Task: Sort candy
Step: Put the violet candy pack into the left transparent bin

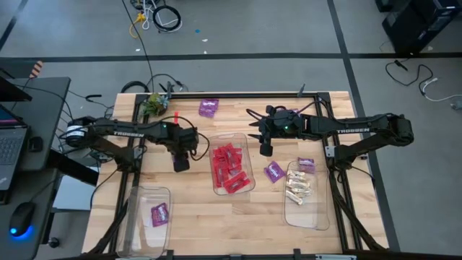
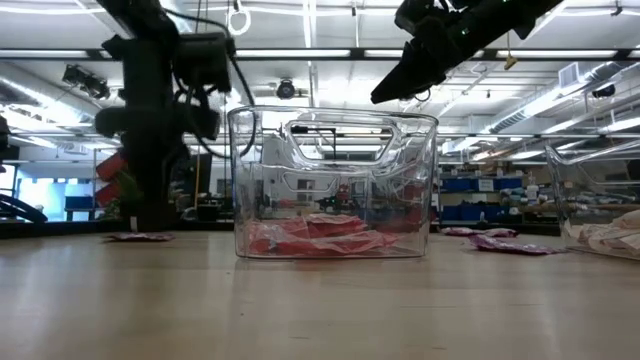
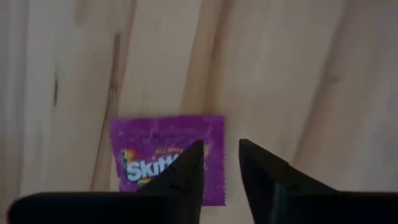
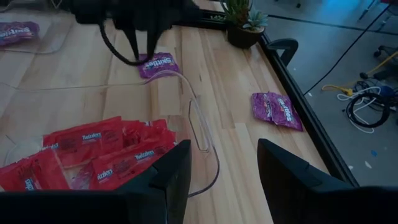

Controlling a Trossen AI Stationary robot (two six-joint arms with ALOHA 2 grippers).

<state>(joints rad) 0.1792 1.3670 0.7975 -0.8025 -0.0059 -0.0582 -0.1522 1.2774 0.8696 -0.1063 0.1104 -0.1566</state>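
A purple candy packet (image 3: 152,140) lies flat on the wooden table, left of the middle bin; the right wrist view shows this packet (image 4: 160,64) as well. My left gripper (image 3: 221,148) points down over its edge, open, one finger over the packet and the other over bare wood. In the high view my left gripper (image 1: 180,163) hides the packet. My right gripper (image 1: 265,146) hangs open above the table, beyond the middle bin's far right corner, with nothing between its fingers. More purple packets lie at the far edge (image 1: 208,107) and beside the right bin (image 1: 273,172). My left gripper comes at the purple packet from above, pointing down, at one of its side edges (image 3: 214,134). I cannot tell whether its fingers touch the packet. The packet lies flat on the table.
The middle clear bin (image 1: 247,148) holds red packets (image 1: 229,170). A right bin (image 1: 323,209) holds whitish pieces (image 1: 298,189) and a purple packet (image 1: 306,164). A near-left bin (image 1: 137,217) holds a purple packet (image 1: 160,214). A small plant (image 1: 153,105) stands at the far left corner.
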